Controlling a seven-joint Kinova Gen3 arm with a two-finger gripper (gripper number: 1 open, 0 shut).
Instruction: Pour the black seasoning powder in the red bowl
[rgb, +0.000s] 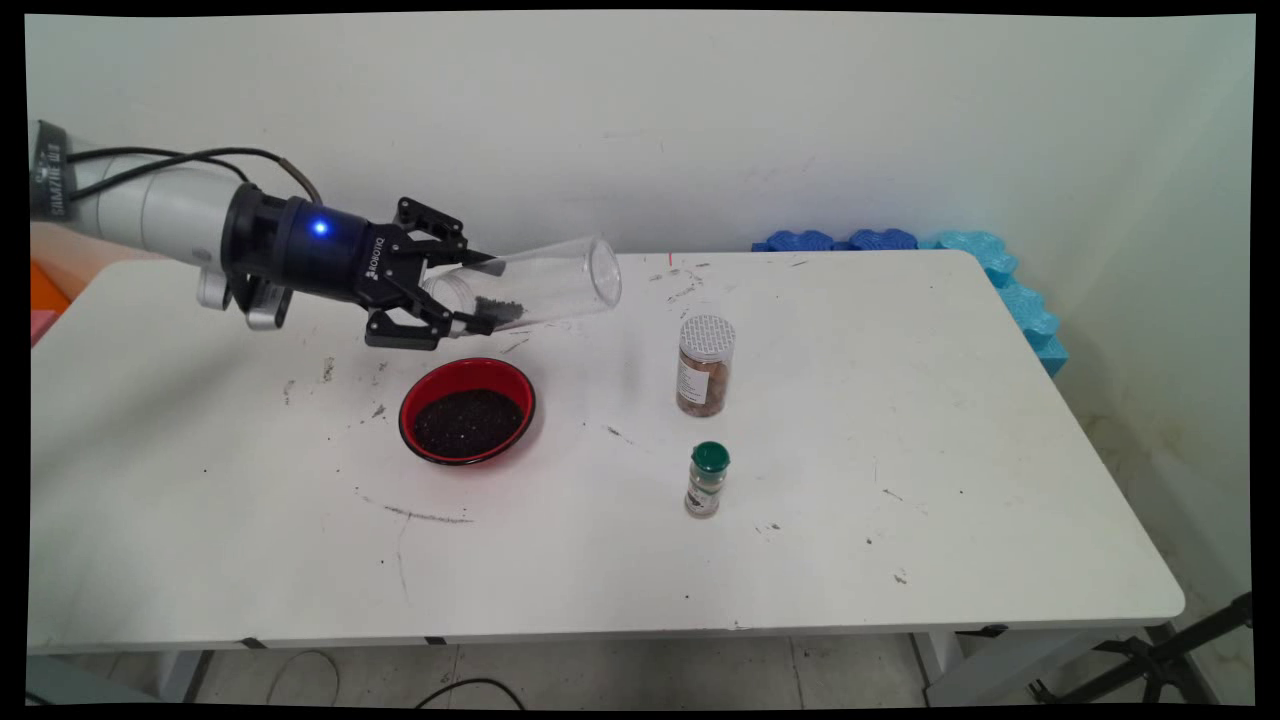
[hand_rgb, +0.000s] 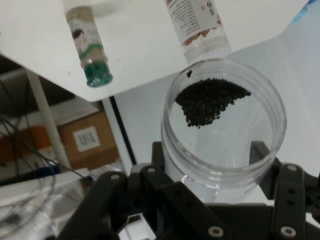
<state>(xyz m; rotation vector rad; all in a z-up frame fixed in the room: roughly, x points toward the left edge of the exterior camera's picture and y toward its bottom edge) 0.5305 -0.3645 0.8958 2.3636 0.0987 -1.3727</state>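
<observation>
A: What is the biggest thing here?

B: The table (rgb: 620, 560). It is white, and it is showing lots of little dark marks and crumbs. It is holding up a bowl and two bottles.

A: And the arm?

B: The arm (rgb: 150, 205) is reaching in from the left, up above the table. Its gripper (rgb: 480, 290) is squeezing a clear jar (rgb: 545, 283) from both sides, near the jar's open mouth.

A: How is the jar sitting?

B: It is not sitting. It is hanging in the air, lying nearly on its side, with its flat bottom pointing to the right and a bit up. A small pile of black grains (hand_rgb: 210, 100) is lying inside it. In the hand view, we are looking straight into its round mouth.

A: What is under it?

B: A red bowl (rgb: 467, 410) is standing on the table just below the gripper. It is holding more black grains.

A: Anything else?

B: Yes, two bottles are standing well off to the right. The bigger bottle (rgb: 705, 365) is wearing a white lid and holding brown stuff. The little bottle (rgb: 708, 479) is wearing a green lid, and it is standing nearer to us.
</observation>
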